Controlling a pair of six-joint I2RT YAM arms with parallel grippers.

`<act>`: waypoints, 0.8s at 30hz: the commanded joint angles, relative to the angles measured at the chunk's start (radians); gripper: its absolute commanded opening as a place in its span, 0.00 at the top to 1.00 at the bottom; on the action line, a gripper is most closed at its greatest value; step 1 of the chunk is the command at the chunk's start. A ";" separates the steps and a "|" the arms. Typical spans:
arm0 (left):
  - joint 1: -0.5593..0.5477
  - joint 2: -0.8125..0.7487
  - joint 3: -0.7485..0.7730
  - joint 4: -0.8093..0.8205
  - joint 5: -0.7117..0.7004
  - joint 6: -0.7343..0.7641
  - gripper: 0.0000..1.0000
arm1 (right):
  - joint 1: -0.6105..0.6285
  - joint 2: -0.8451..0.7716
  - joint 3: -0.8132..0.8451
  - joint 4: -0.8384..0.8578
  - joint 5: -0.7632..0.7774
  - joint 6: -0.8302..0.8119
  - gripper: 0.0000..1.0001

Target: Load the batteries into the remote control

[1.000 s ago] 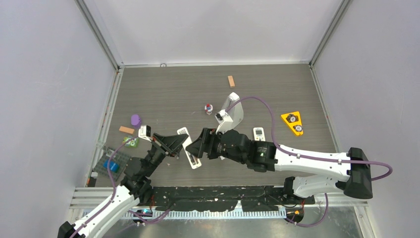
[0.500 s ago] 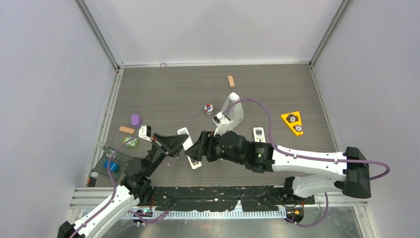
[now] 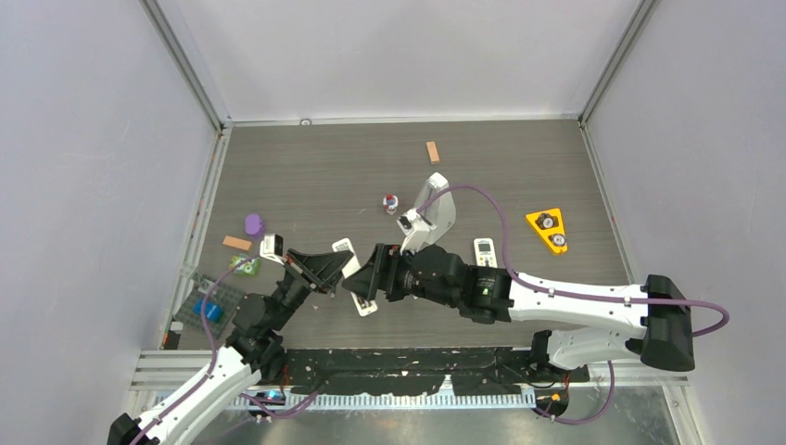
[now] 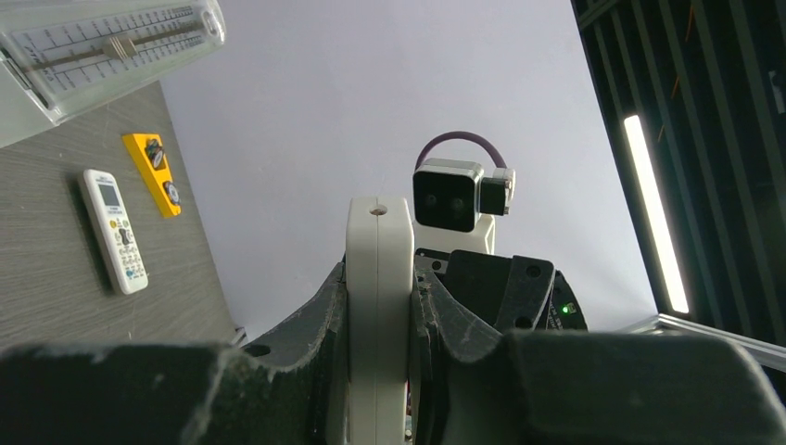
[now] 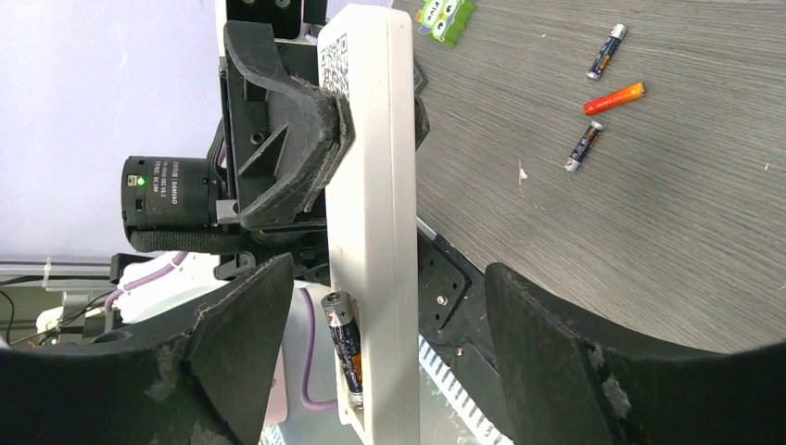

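Right gripper (image 5: pixel 387 271) closer; white remote (image 5: pixel 366 185) holds one battery (image 5: pixel 345 348).

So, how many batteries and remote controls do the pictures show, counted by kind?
Loose batteries on the table: 3
Battery already loaded: 1
Long remote control: 1
Short buttoned remote: 1
Total: 6

Robot test cell in a lab. Table (image 3: pixel 324 167) was boxed in on three sides by plain pale walls (image 3: pixel 83 185) on metal frame rails (image 3: pixel 185 65). Left arm (image 3: pixel 199 389) and right arm (image 3: pixel 575 301) were bolted at its 6 o'clock edge. Unrelated props lay scattered: orange block (image 3: pixel 432 151) at 12, yellow wedge (image 3: pixel 549 229) at 3, purple lump (image 3: pixel 254 223) at 9. Strip light (image 4: pixel 656 213) ran overhead.
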 commanded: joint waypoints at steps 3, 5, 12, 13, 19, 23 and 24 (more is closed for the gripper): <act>0.000 -0.002 -0.108 0.059 0.017 0.013 1.00 | -0.025 -0.030 -0.036 0.107 -0.025 0.053 0.20; -0.001 -0.001 -0.102 0.070 0.024 0.027 1.00 | -0.031 -0.027 -0.057 0.139 -0.045 0.067 0.21; -0.001 0.011 -0.098 0.113 0.035 0.044 1.00 | -0.036 -0.018 -0.091 0.225 -0.105 0.111 0.26; -0.001 0.013 -0.100 0.120 0.035 0.045 1.00 | -0.037 -0.017 -0.098 0.231 -0.112 0.115 0.27; -0.002 0.030 -0.098 0.140 0.035 0.041 1.00 | -0.038 -0.007 -0.106 0.257 -0.141 0.122 0.28; -0.001 0.037 -0.100 0.146 0.035 0.041 1.00 | -0.039 -0.017 -0.113 0.273 -0.135 0.120 0.24; -0.001 0.037 -0.101 0.148 0.035 0.041 1.00 | -0.040 -0.025 -0.112 0.272 -0.131 0.116 0.23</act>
